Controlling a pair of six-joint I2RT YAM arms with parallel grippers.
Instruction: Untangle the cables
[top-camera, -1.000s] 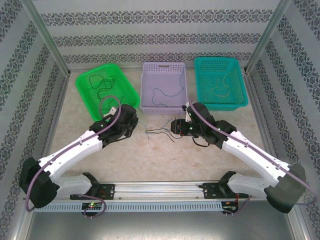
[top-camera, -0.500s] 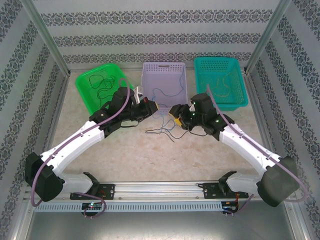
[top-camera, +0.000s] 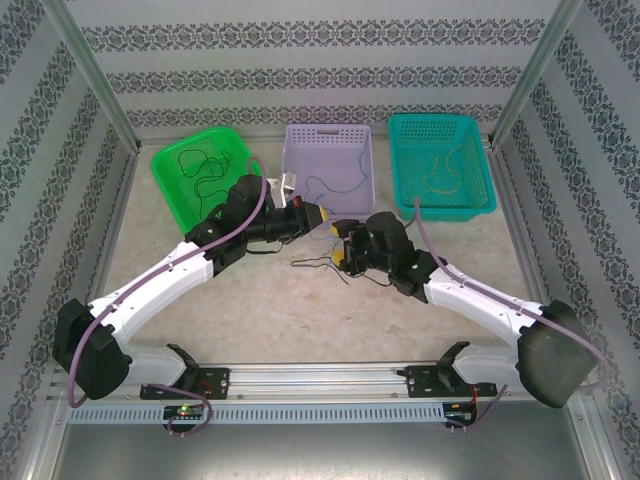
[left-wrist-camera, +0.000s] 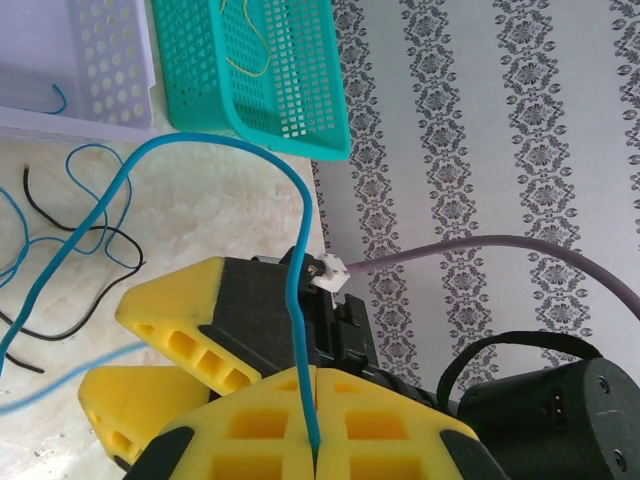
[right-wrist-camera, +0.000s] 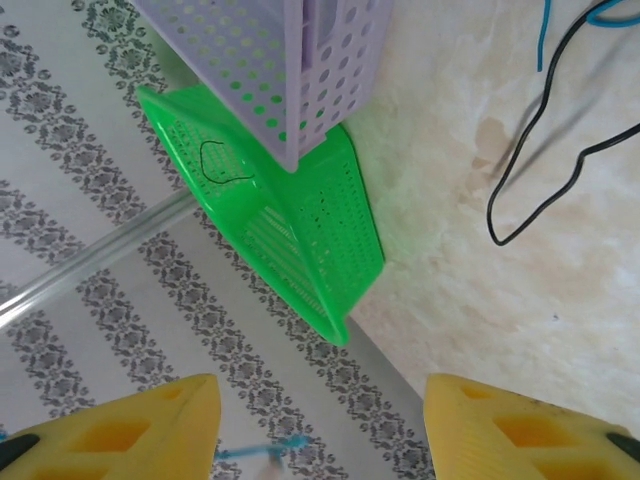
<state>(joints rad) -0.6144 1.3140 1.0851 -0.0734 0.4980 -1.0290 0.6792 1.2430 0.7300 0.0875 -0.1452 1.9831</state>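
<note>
Cables (top-camera: 322, 263), blue and dark strands, lie in a loose tangle on the table (top-camera: 300, 320), just in front of the purple basket (top-camera: 330, 140) and between the two arms. The left pincer (left-wrist-camera: 312, 400) is clamped tight on a blue cable (left-wrist-camera: 200, 142), which rises out of the closed jaws, arcs over and drops back toward the heap. Lifting the strand this way looks meant to draw it clear of the dark cable (left-wrist-camera: 70, 325) it crosses. The right pincer (right-wrist-camera: 320, 420) stands wide apart just beside the left one, well above the heap, gripping nothing. A blurred blue streak sits between its fingers (right-wrist-camera: 120, 430), too soft to tell whether it touches either. It seems placed to take a second hold on the same strand, or to pin the dark one while the blue is pulled free.

Three baskets stand in a row at the far side of the table, seemingly one per colour. The green basket (top-camera: 170, 190) on the left holds a dark looped wire (top-camera: 200, 163). The purple one in the middle holds a blue piece (top-camera: 340, 187). The teal basket (top-camera: 475, 190) on the right holds a yellowish wire (top-camera: 440, 180). By that sorting, the gripped blue strand is probably bound for the purple basket and the dark one for the green.
</note>
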